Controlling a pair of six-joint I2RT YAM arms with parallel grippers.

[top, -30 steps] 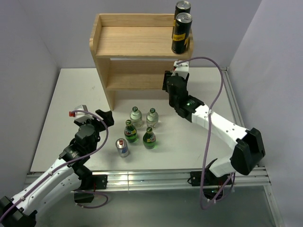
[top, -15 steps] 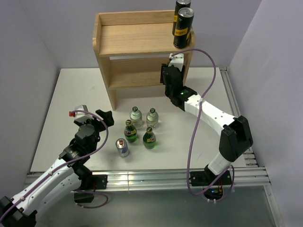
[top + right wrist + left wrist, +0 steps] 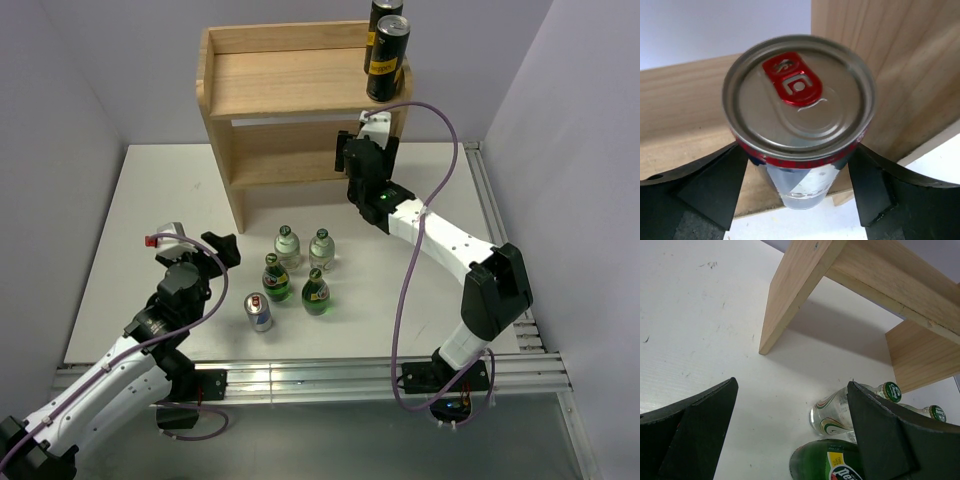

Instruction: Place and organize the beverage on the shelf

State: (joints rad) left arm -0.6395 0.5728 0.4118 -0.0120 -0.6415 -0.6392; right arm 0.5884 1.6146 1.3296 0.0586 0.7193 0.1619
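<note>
The shelf [image 3: 290, 85] stands at the far side of the white surface [image 3: 150, 200], its open front facing the arms. On its top tier, at the right end against the rim, two black cans with yellow labels stand upright one behind the other: the front black can [image 3: 386, 60] and the rear black can [image 3: 383, 12].

At the right end of the shelf's lower tier, close to the right side panel, a silver can with a red pull tab [image 3: 797, 100] stands upright over the front edge of the board. The right hand [image 3: 365, 150] reaches in from the front, one finger on each side of this can. The fingers have let go of it.

On the surface in front of the shelf, four small bottles stand upright in a tight cluster. The two clear bottles [image 3: 287, 245] [image 3: 322, 247] are nearer the shelf, and the two green bottles [image 3: 275, 278] [image 3: 316, 291] are just behind them on the arms' side. Farther still from the shelf, beside the left green bottle, a second silver can [image 3: 259, 312] stands upright.

The left hand [image 3: 218, 246] hovers well above the surface, out from the shelf's left side panel and left of the bottles. Its fingers are spread wide and released, with nothing between them. Its own camera looks past them at the foot of that panel, two clear bottles and one green bottle.
</note>
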